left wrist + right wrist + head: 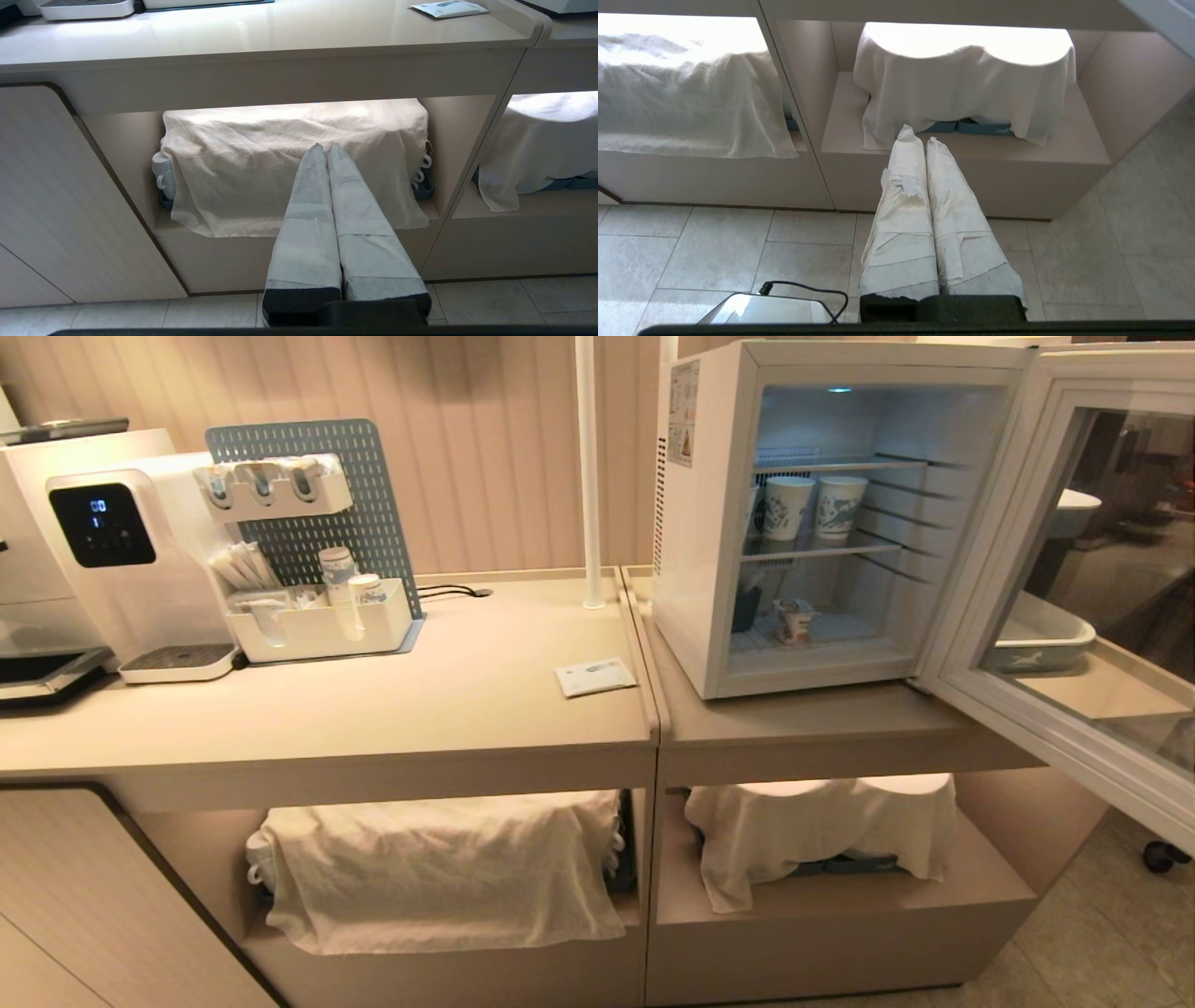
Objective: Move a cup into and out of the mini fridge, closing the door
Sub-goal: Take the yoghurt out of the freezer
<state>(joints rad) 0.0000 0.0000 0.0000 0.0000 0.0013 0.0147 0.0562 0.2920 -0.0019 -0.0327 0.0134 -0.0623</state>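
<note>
1. Sitting on the bottom shelf of the mini fridge (709,523), the cup (794,619) is resting upright near the front edge.
2. Swinging wide to the right, the door (1074,607) is standing fully open.
3. Resting on the shelf above, 2 paper cups (812,507) are standing side by side.
4. Hanging low before the left cloth-covered shelf (299,163), the left gripper (325,148) is keeping its fingers pressed together, holding nothing.
5. Pointing at the right draped cloth (966,88), the right gripper (920,135) is likewise pinched closed and empty.
</note>
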